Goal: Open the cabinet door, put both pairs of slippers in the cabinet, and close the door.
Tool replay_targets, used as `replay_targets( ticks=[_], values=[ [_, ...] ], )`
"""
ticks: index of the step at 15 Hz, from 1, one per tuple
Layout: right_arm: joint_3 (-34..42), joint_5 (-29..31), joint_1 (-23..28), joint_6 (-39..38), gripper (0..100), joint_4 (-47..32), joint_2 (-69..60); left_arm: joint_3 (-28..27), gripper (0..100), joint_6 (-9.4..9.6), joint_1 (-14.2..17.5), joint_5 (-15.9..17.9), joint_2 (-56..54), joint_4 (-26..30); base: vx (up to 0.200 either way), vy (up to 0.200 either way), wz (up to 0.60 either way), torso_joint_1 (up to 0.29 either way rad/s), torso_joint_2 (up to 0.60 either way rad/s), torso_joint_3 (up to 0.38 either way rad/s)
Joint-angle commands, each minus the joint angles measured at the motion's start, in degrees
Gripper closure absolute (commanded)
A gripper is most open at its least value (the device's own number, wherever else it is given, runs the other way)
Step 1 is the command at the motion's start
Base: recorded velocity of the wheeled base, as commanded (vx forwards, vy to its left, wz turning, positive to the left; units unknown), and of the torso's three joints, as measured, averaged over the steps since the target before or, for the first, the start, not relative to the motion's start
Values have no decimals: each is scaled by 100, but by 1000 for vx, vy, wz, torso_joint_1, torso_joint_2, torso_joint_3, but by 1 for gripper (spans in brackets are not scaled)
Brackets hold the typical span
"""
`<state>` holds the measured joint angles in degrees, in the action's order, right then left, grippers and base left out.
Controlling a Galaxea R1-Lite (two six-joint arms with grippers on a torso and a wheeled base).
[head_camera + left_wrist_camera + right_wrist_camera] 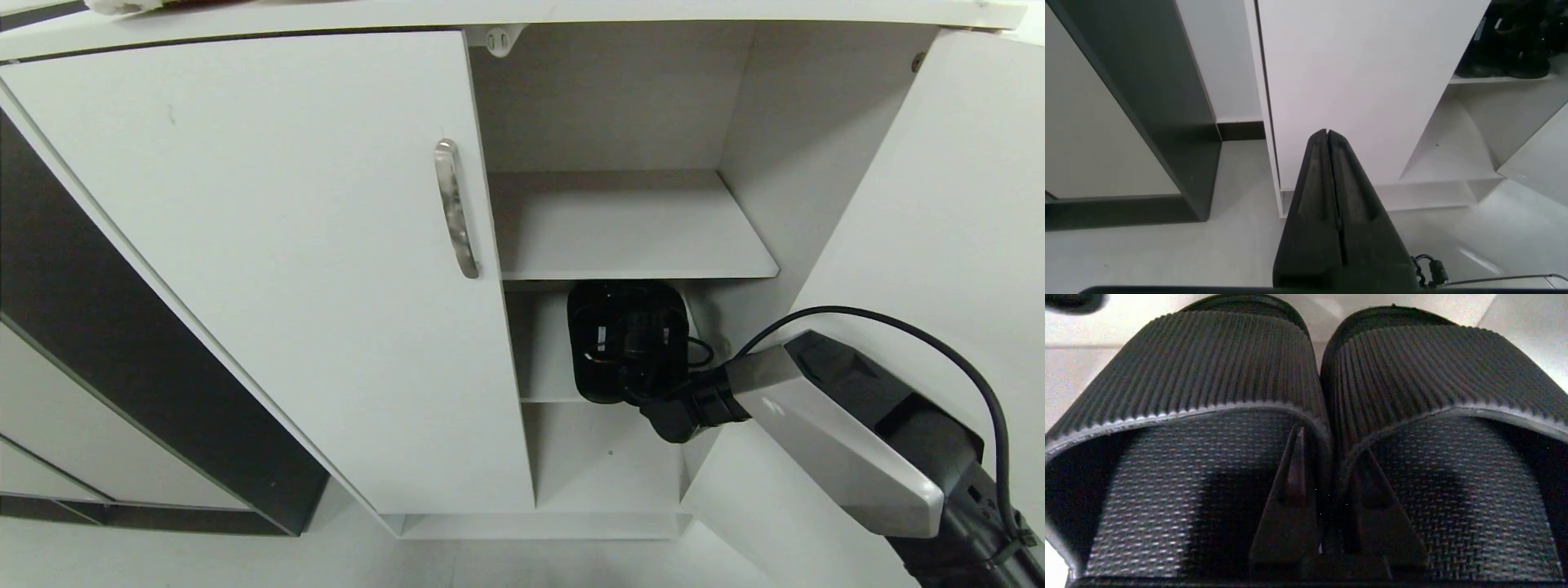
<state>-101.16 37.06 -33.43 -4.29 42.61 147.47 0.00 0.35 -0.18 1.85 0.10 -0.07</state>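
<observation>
A pair of black ribbed slippers [624, 339] sits side by side in the white cabinet, at the middle shelf [540, 359] of the open right-hand compartment. My right gripper [1331, 469] is shut on the slippers' two inner walls, one finger [1294, 490] inside each slipper. In the head view the right arm comes in from the lower right and its wrist [694, 404] is at the slippers' near end. The right cabinet door [939, 204] stands wide open. My left gripper [1328, 143] is shut and holds nothing, low above the floor in front of the closed left door [1364, 82]. The slippers [1511, 41] show there too.
The left door [269, 269] with its metal handle [455, 208] is closed. The upper shelf [629, 229] and the bottom compartment [604, 457] are bare. A dark panel [122, 343] flanks the cabinet on the left. Pale floor [522, 563] lies in front.
</observation>
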Motion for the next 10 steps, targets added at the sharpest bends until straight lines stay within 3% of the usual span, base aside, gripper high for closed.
replay_targets(
  ticks=[1,8,9,10],
  values=[
    [-106,-6,12,-2,100,-51,98,0,100,0,9,-1,8,-1,0,0,0,0,0,0],
    [-194,3,12,-2,100,-68,194,0,100,0,9,-1,8,-1,0,0,0,0,0,0],
    [-185,3,12,-2,0,-77,212,0,100,0,1,-1,8,-1,0,0,0,0,0,0],
    [-132,47,3,-2,0,-121,212,0,100,-9,9,-1,8,-1,0,0,0,0,0,0]
  ],
)
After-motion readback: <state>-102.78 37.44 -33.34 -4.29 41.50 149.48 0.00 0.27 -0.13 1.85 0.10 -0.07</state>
